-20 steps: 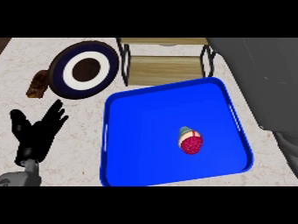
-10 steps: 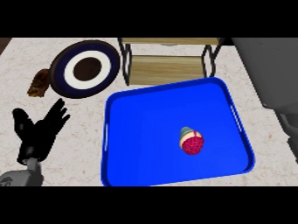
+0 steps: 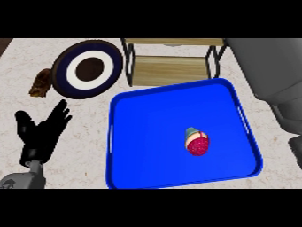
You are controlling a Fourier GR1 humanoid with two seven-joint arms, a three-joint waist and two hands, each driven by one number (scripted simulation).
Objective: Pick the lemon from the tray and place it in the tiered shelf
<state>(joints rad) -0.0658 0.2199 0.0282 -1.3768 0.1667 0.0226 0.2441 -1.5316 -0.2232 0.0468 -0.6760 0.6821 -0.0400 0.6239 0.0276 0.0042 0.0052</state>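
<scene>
Lemon-task fruit (image 3: pixel 197 142), showing red and cream, lies untouched near the blue tray's (image 3: pixel 140 133) middle. Left hand (image 3: pixel 40 133) rests open, fingers straight, at the counter's (image 3: pixel 3 88) left edge. Right hand is cut off; only grey arm (image 3: pixel 284 84) shows beside the tiered shelf (image 3: pixel 169 66).

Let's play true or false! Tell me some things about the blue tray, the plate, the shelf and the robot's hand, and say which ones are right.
1. The blue tray has one small item lying in it. True.
2. The left hand is curled round that item. False: it is open, fingers up, over the counter to the tray's left, holding nothing.
3. The plate is inside the tray. False: it sits on the counter beyond the tray's far left corner.
4. The wooden tiered shelf stands behind the tray. True.
5. A small brown thing lies left of the plate. True.
</scene>
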